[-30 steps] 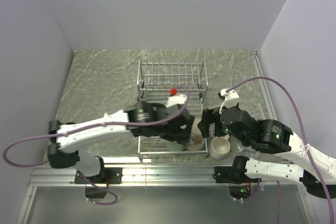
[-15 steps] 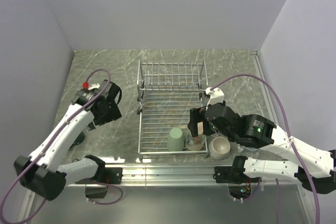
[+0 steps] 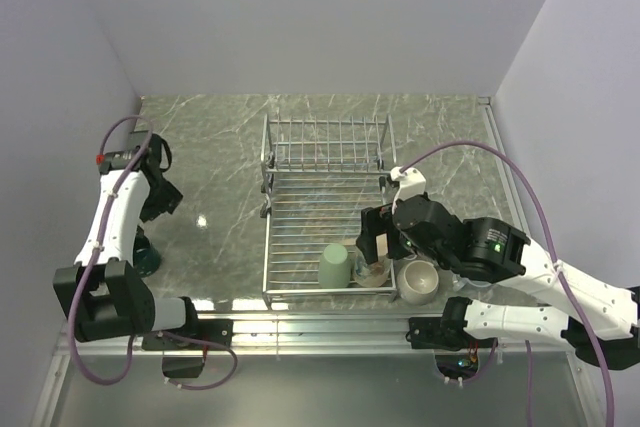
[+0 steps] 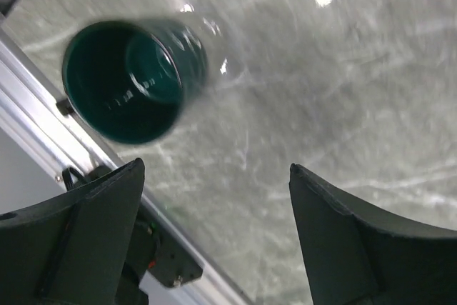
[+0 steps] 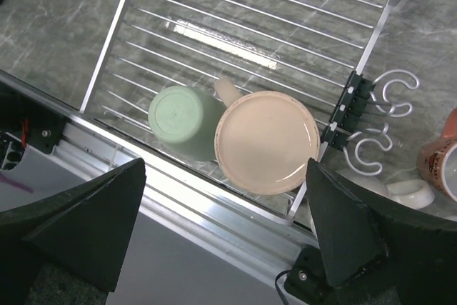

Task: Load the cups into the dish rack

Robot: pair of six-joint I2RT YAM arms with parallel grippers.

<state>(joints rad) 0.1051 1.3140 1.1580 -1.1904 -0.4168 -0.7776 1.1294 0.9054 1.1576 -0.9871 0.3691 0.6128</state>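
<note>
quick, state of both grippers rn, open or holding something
left gripper: open, empty, near the dark teal mug
right gripper: open, empty, over the tan mug

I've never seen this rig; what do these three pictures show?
Two robot arms are bolted to a marble table. One picture looks down from above; the others come from a camera on each wrist. The left tool is open and empty, near a dark teal mug. The right tool is open and empty above the dish rack, where a light green mug and a tan mug sit upside down. A salmon-red mug and a cream mug sit beside the rack.
</note>
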